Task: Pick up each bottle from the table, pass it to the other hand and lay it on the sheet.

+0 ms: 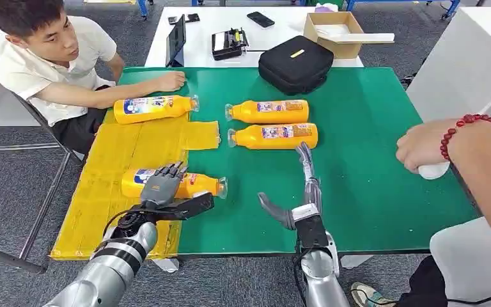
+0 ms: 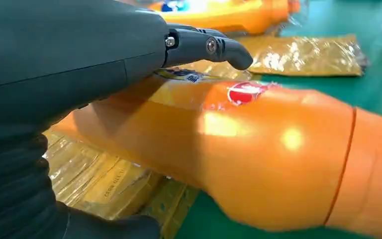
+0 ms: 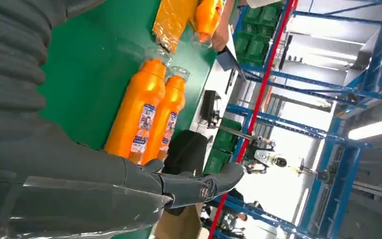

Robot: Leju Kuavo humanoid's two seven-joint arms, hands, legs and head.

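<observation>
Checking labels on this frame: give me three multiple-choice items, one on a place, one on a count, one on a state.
1. Where does the bottle under the left hand lie?
A. partly on the yellow sheet, its cap end over the green table
B. inside the cardboard box
C. on the black case

2. How many orange bottles are on the table?
A. two
B. four
C. six

3. What is the right hand doing?
A. holding a bottle
B. holding nothing, fingers spread
C. pressing the black case

Answers:
1 A: the left hand rests on a bottle whose body lies on the yellow sheet and whose cap sticks out over the green table.
2 B: one under the hand, one far on the sheet, a pair on the green.
3 B: the right hand hangs open short of the pair.
</observation>
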